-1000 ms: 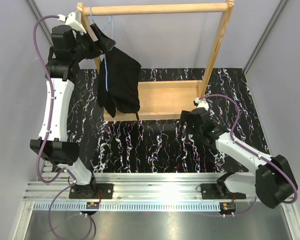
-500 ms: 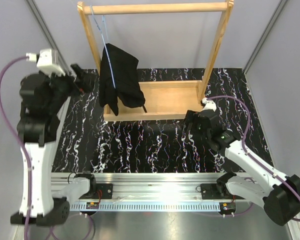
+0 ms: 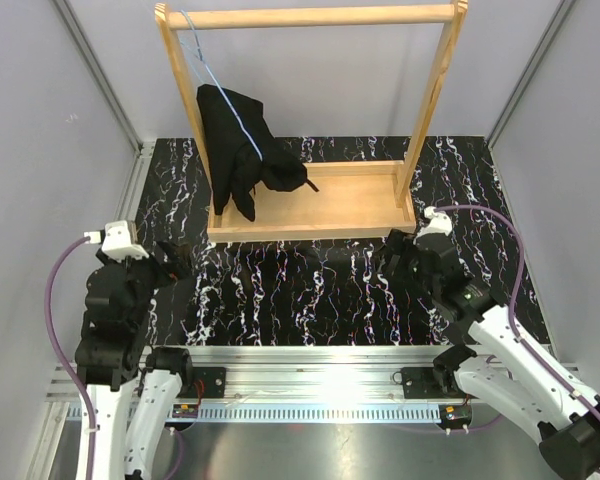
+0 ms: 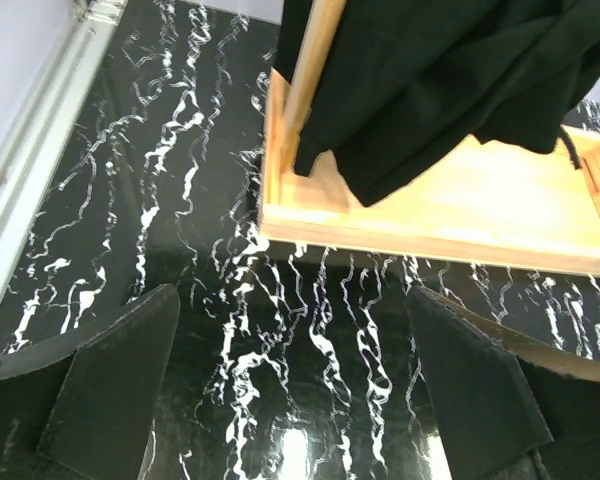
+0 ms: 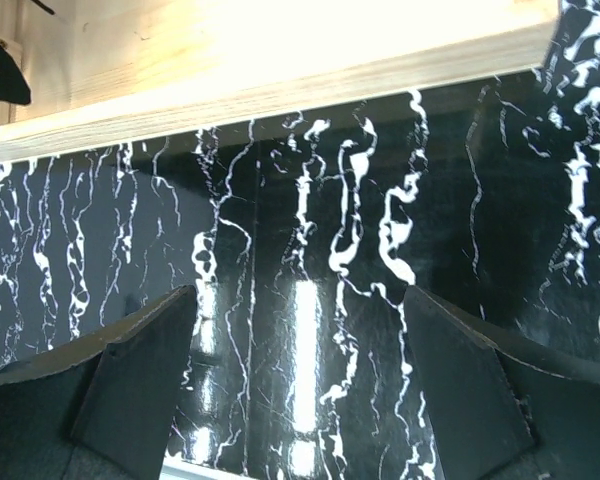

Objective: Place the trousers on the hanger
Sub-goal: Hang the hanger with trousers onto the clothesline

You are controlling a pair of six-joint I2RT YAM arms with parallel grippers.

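Black marbled table [image 3: 310, 290]. Wooden rack [image 3: 310, 17] stands at the far side. Trousers [image 3: 235, 140] are draped on the blue hanger [image 3: 220, 79], bunched against the rack's left post, above its base board. Left gripper [image 4: 292, 295] is well above the table, jaws spread, empty. Right gripper [image 5: 300, 292] is spread, empty, just short of the base's front edge.

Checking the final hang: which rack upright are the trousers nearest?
The left upright: the trousers hang on the hanger right beside it; the right upright stands bare.
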